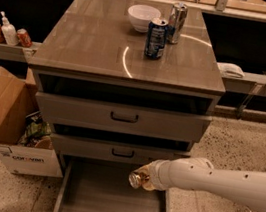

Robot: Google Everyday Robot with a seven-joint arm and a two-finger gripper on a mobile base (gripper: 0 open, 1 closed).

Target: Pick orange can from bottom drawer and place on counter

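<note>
The tool is in the lower middle of the frame, at the end of the white arm that reaches in from the right. It is clenched on the orange can. The can is tilted, silver end to the left, and held above the floor of the open bottom drawer. On the surface, upper middle, stand a white bowl, a dark blue can and a silver can.

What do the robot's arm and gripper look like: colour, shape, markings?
The arm is a smooth white tube with small dark dots near the wrist. Its gripper, above the bottom drawer, is pale, largely hidden by the orange can.
</note>
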